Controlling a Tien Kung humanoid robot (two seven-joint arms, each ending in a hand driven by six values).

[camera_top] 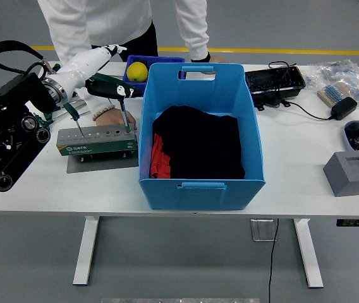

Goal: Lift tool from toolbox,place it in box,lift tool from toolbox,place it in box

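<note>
Your white worktop (53, 183) stands on a grey floor with a yellow line behind it. The T-handle tool (120, 101) stands upright in the right end of the green toolbox (96, 140), shaft vertical, its green crossbar running left to right and sloping down toward the blue box (201, 183). A second, smaller tool (72, 113) leans in the toolbox's left end. Your left hand (94, 60) is above the crossbar's left end, fingers extended and holding nothing; contact cannot be confirmed. A person's hand (113, 117) rests on the worktop just behind the toolbox. The blue box, just right of the toolbox, contains black and red cloth (198, 145).
</note>
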